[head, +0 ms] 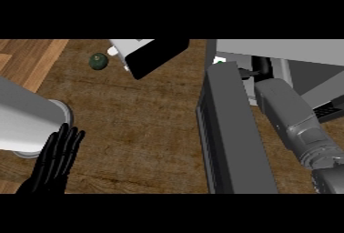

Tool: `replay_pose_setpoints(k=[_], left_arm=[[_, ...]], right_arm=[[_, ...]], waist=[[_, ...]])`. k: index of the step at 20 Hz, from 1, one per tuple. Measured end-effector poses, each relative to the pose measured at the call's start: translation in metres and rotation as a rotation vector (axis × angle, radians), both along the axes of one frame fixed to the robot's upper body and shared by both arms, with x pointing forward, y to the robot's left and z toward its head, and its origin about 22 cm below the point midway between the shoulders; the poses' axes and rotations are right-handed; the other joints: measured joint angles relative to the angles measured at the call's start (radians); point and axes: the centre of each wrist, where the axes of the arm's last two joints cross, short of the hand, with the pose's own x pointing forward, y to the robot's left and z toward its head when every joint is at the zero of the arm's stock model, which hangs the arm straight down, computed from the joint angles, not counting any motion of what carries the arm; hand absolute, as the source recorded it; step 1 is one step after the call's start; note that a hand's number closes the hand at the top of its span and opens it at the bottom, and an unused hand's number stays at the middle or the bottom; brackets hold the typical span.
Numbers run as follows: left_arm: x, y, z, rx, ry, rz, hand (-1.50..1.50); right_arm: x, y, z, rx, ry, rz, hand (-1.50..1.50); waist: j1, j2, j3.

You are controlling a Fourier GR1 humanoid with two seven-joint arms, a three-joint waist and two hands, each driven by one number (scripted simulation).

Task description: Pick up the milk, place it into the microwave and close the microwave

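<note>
The microwave [282, 48] stands at the right, and its dark door [232, 136] swings out open toward me. My right forearm [295, 118] reaches past the door's far side into the opening. Only a black part of the right hand [264, 68] shows there, the rest being hidden behind the door's top. A small white and green piece, apparently the milk [219, 59], peeks out just left of that hand at the door's upper end. I cannot tell whether the hand holds it. My left hand [57, 154] rests open at the lower left, fingers up.
A dark green avocado [98, 61] lies on the wooden counter [141, 127] at the upper left. Next to it, at the top middle, sits a white object with a black face [151, 52]. A grey-white cylindrical object [23, 120] fills the left edge.
</note>
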Motion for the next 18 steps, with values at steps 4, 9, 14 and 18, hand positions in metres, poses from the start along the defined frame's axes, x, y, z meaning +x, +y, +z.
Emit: replay_pose_setpoints(k=[4,9,14,18], left_arm=[[0.001,-0.003,0.001,-0.001,-0.001,0.001,-1.5],[0.005,-0.01,-0.002,0.003,0.011,-0.023,-1.5],[0.011,-0.019,-0.008,0.005,0.042,-0.054,-1.5],[0.018,-0.024,-0.015,0.011,0.07,-0.094,-1.5]], right_arm=[[-0.004,-0.004,-0.007,0.03,0.007,0.003,-1.5],[-0.013,-0.009,-0.025,0.066,0.025,0.017,-1.5],[-0.022,-0.012,-0.04,0.122,0.044,0.083,-1.5],[-0.03,-0.018,-0.052,0.193,0.053,0.139,-1.5]], waist=[[-0.01,-0.004,0.0],[-0.031,-0.011,0.0],[-0.052,-0.019,-0.001],[-0.072,-0.027,-0.001]])
